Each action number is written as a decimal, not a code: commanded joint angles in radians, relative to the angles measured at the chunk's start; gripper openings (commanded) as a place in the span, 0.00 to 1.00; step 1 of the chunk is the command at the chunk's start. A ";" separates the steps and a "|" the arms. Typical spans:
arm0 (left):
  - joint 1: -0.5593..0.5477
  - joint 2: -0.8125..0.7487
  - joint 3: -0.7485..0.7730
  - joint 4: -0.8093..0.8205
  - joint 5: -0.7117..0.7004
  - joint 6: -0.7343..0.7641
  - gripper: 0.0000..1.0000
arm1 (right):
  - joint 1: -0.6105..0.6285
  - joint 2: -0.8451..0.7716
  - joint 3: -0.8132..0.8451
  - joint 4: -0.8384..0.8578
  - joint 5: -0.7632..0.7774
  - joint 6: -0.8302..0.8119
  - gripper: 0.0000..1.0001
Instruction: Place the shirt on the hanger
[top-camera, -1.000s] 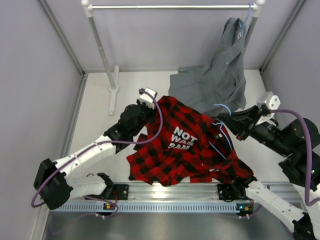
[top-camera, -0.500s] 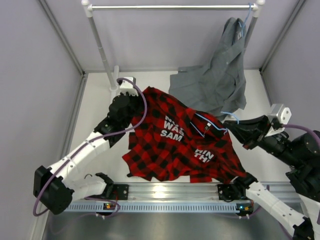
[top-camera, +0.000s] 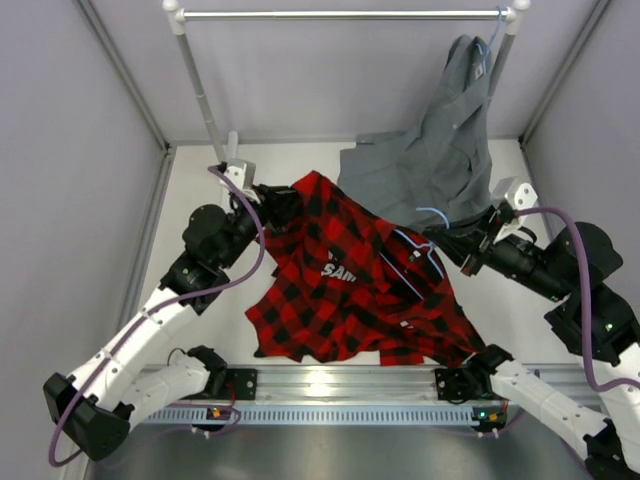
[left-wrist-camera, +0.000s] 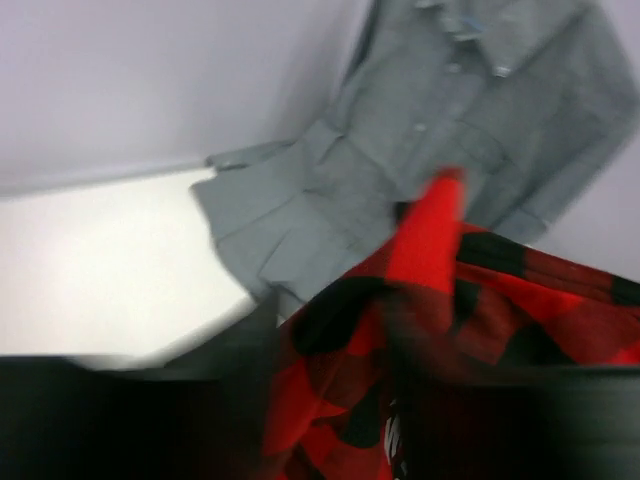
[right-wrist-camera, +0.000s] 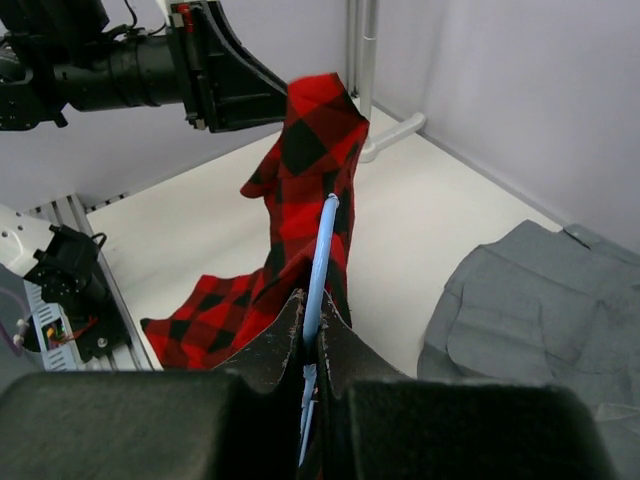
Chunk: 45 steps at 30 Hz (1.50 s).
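Shirt (top-camera: 340, 300), red-and-black plaid: slung above tabletop (top-camera: 300, 160), long axis stretching from left fingers (right-wrist-camera: 235, 85) at its far corner to right fingers (right-wrist-camera: 275, 350), which pinch the light-blue wire hanger (right-wrist-camera: 320, 250) against the cloth. Left fingers' hold: cannot tell, view blurred.

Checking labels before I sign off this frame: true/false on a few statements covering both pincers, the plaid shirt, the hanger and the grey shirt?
1. The right pincer is shut on the hanger wire. True.
2. The grey shirt lies wholly on the table, off the rail. False: it hangs from the rail's right end, its lower part resting on the table.
3. The left pincer is at the plaid shirt far-left edge. True.
4. The plaid shirt hangs from the rail. False: it is spread low between the two arms.
5. The hanger is bare. False: plaid cloth drapes over its wire.
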 joint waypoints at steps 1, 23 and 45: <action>0.005 0.007 0.049 -0.133 -0.302 -0.029 0.66 | -0.013 -0.029 0.043 0.089 0.006 -0.009 0.00; -0.032 0.413 0.647 -0.092 1.470 0.140 0.98 | -0.011 -0.103 0.040 0.070 -0.207 -0.104 0.00; -0.179 0.565 0.548 -0.084 1.336 0.190 0.90 | -0.011 -0.091 -0.001 0.066 -0.304 -0.124 0.00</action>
